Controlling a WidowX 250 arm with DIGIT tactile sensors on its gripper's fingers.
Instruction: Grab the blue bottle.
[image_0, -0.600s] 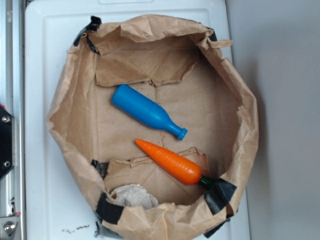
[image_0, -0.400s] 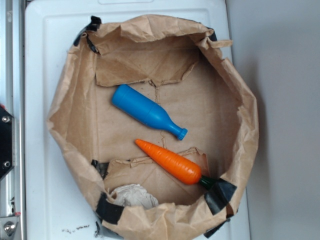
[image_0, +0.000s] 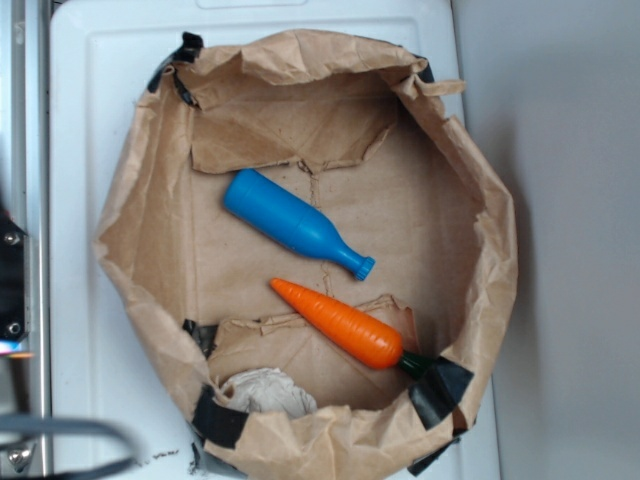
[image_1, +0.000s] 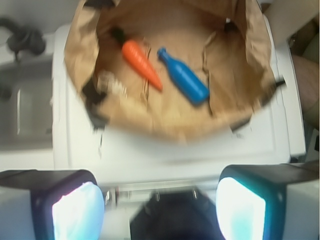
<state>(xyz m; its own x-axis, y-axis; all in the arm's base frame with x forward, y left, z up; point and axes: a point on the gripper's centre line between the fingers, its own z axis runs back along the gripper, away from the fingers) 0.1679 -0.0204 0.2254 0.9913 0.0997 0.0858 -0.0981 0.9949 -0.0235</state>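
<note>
The blue bottle (image_0: 290, 224) lies on its side on the floor of a brown paper bag (image_0: 150, 180), neck pointing lower right. In the wrist view the blue bottle (image_1: 185, 77) lies far ahead of my gripper (image_1: 159, 210), whose two pale pads (image_1: 77, 212) stand wide apart with nothing between them. The gripper is over the metal rail left of the white tray and far from the bottle. In the exterior view the gripper only just shows at the left edge; a blurred dark arm part (image_0: 60, 445) enters at the lower left corner.
An orange toy carrot (image_0: 340, 323) with a dark green stem lies just below the bottle. A crumpled white wad (image_0: 265, 392) sits near the bag's lower wall. The bag rests on a white tray (image_0: 85, 100); a metal rail (image_0: 25, 130) runs down the left.
A blurred dark arm part has come into the exterior view at the lower left corner. The bottle and carrot have not moved.
</note>
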